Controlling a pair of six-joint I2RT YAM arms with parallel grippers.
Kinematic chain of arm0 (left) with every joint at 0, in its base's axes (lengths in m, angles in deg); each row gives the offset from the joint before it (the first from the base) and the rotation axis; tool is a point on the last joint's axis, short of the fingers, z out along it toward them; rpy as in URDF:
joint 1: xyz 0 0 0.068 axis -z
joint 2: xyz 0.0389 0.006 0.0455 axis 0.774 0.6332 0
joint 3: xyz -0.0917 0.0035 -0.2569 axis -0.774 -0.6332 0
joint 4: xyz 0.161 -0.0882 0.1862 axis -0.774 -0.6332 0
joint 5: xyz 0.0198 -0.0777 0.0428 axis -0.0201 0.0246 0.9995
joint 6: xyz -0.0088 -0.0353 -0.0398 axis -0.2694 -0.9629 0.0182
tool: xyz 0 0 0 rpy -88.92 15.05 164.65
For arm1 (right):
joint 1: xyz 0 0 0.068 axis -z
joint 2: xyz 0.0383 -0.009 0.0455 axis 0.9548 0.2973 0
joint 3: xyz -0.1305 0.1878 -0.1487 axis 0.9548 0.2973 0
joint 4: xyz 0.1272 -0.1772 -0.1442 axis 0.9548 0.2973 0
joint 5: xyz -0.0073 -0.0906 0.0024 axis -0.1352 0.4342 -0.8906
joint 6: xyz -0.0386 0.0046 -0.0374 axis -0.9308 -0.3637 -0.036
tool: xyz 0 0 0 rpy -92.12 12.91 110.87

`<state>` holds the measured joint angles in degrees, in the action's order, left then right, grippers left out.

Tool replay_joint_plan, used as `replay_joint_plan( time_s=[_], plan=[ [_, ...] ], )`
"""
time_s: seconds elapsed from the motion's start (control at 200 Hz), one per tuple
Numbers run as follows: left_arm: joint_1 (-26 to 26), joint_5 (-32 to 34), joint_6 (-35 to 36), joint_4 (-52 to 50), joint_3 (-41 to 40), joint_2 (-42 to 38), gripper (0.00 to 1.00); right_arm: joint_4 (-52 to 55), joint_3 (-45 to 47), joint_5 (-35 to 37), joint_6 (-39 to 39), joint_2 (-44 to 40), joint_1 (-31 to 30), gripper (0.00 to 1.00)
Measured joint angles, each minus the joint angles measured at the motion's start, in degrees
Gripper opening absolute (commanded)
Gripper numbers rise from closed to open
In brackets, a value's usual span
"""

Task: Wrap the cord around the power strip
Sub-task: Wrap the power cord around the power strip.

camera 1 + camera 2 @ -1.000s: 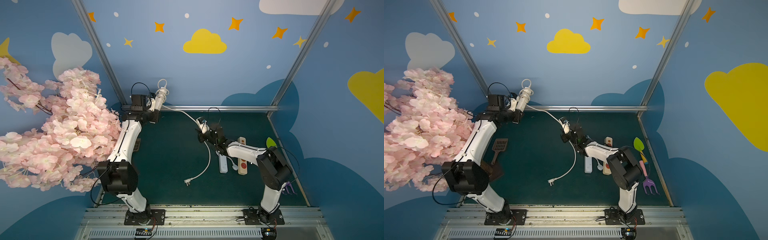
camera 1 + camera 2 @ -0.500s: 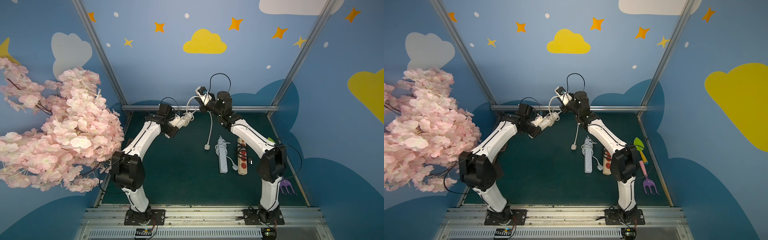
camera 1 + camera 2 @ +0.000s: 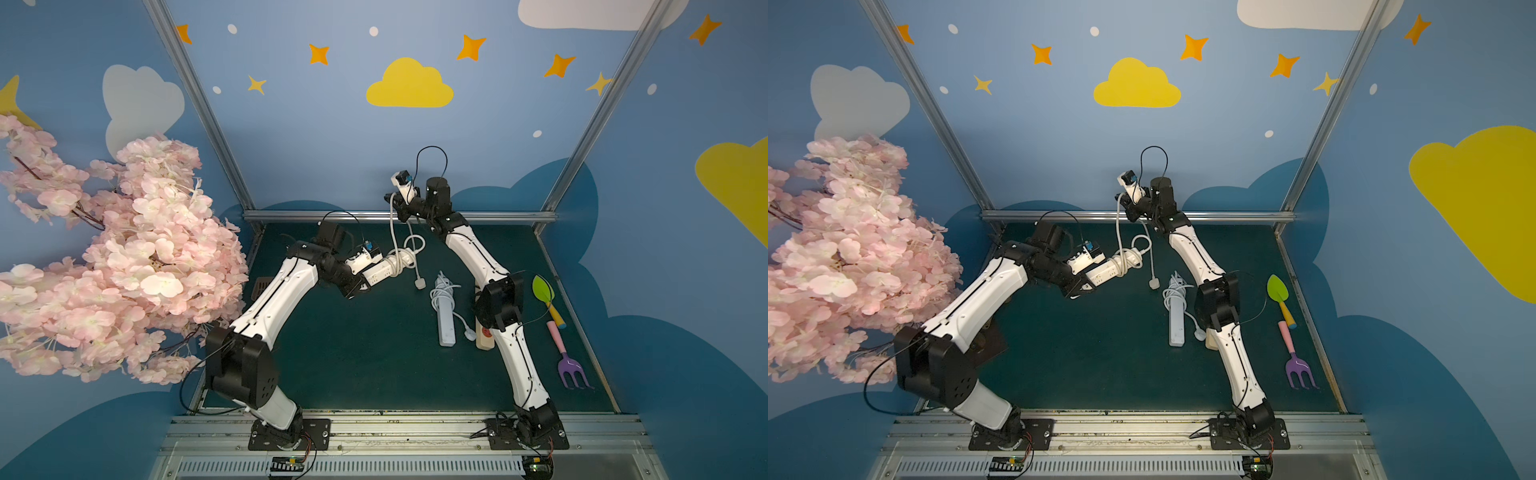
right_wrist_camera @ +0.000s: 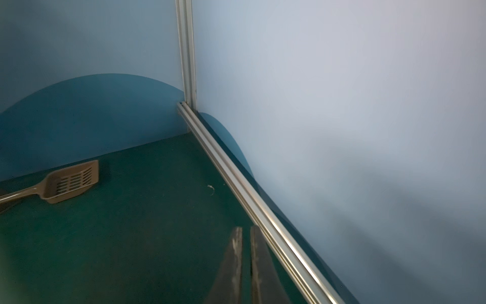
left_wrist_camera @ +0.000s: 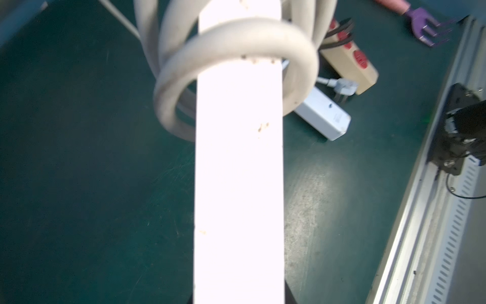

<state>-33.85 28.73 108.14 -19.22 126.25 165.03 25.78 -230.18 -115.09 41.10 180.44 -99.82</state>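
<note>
The left fingers (image 3: pixel 356 286) clamp the power strip (image 3: pixel 388 266), the right fingers (image 4: pixel 234 263) pinch the cord (image 3: pixel 392 232); better hold it taut and lay the next turn beside the loops (image 5: pixel 236 34)

Pink blossoms (image 3: pixel 104 257) crowd the frame's left. Green trowel (image 3: pixel 542 289) and purple rake (image 3: pixel 571 370) lie far right. Brown scoop (image 4: pixel 71 181) rests flat.

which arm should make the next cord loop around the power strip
Right. The right gripper holds the cord raised above the power strip, plug dangling free; the left gripper is busy holding the power strip aloft.
</note>
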Motion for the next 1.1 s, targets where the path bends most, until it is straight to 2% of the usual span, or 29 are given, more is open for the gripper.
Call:
replay_joint_plan(
  time_s=[0.185, 0.476, 0.666, 0.936, 0.996, 1.051, 1.101],
  plan=[
    [-2.1, -4.2, -2.7, 4.7, 0.0, -3.7, 0.03, -8.8, 3.7, -3.3, 10.5, 0.2, 0.3, 0.0],
    [-2.1, -4.3, -13.5, 13.2, -2.1, -3.7, 0.03, -21.3, 17.9, 1.7, 22.3, 0.2, -2.4, 0.0],
    [0.6, -2.3, -19.9, 15.6, -2.1, -4.5, 0.03, -27.1, 21.2, 6.0, 28.2, 0.2, -5.3, 0.13],
    [4.2, -1.7, -24.2, 15.9, -1.8, -9.2, 0.03, -28.0, 20.2, 12.7, 29.8, 0.2, -6.1, 0.3],
    [4.2, -1.4, -24.8, 16.3, -1.7, -9.9, 0.03, -28.2, 20.3, 13.2, 29.8, 0.2, -6.0, 0.28],
    [4.2, -1.0, -25.5, 17.0, -1.7, -10.4, 0.03, -28.5, 20.6, 13.4, 29.8, 0.2, -6.1, 0.13],
    [4.2, -0.4, -26.1, 17.7, -1.7, -10.4, 0.03, -28.4, 20.9, 13.1, 29.6, 0.2, -6.1, 0.07]
  ],
)
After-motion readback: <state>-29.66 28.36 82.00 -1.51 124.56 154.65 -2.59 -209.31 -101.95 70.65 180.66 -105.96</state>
